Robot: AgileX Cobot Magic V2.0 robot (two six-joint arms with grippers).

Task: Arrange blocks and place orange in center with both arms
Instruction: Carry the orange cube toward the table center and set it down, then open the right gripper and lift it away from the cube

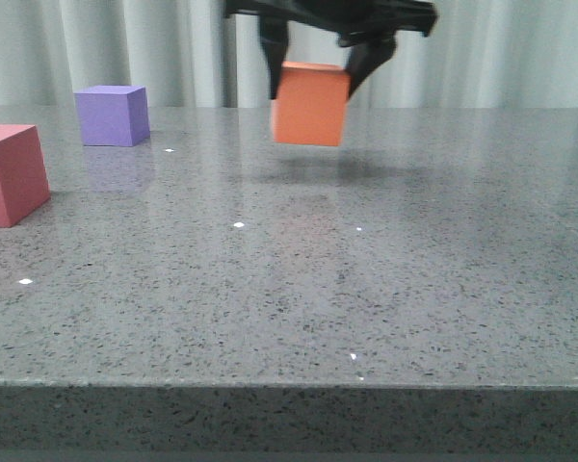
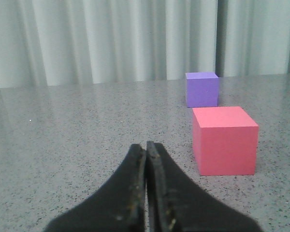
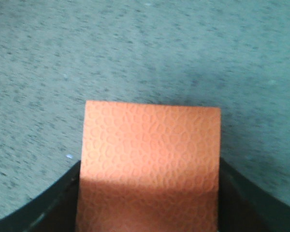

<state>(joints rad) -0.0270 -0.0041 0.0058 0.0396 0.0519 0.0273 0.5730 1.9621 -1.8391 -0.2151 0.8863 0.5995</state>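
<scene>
Grey table [image 1: 270, 289], three cubes (purple [image 1: 113, 115], pink-red [image 1: 10, 175]), right fingers [image 1: 275, 58] clamping orange [image 1: 311, 104], left fingers [image 2: 135, 183] closed, empty.

Even, soft light from above, with a few blurred spots.
You see small white glints on the polished table [image 1: 299, 289], a faint shadow under the lifted orange cube [image 1: 310, 104] and a dim reflection below the purple cube [image 1: 113, 115]. The orange cube looks slightly motion-smeared in front view; the left claw [image 2: 146, 193] is out of focus, and the right wrist view is soft and greenish.
</scene>
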